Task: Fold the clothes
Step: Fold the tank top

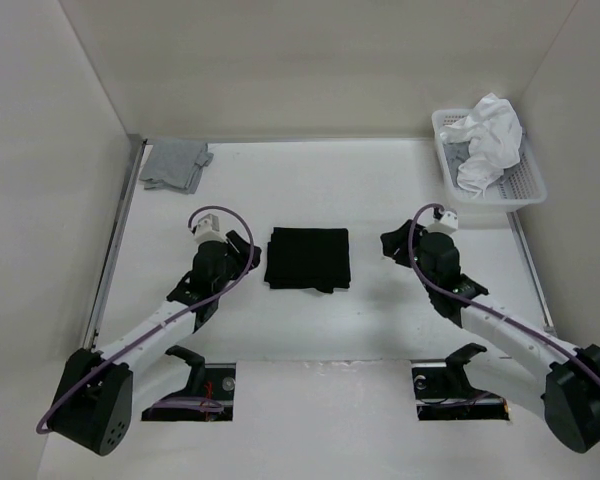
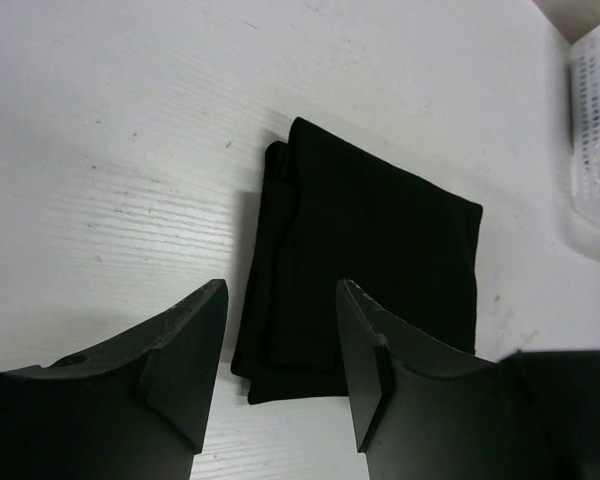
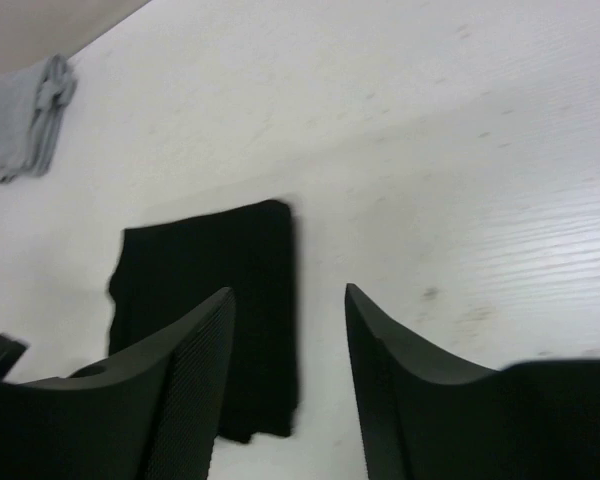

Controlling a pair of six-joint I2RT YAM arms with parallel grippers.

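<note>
Clothes (image 1: 308,258), black: lying as a compact folded rectangle, slightly ragged along the near edge, mid-counter (image 1: 380,330) between left tool (image 2: 280,295) and right tool (image 3: 288,295), both about half open, empty and apart from it; folding judged essentially complete, at most tidying left.

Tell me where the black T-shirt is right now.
In the top view the black T-shirt lies folded at the middle of the table, between the left gripper and the right gripper, held by neither.
</note>
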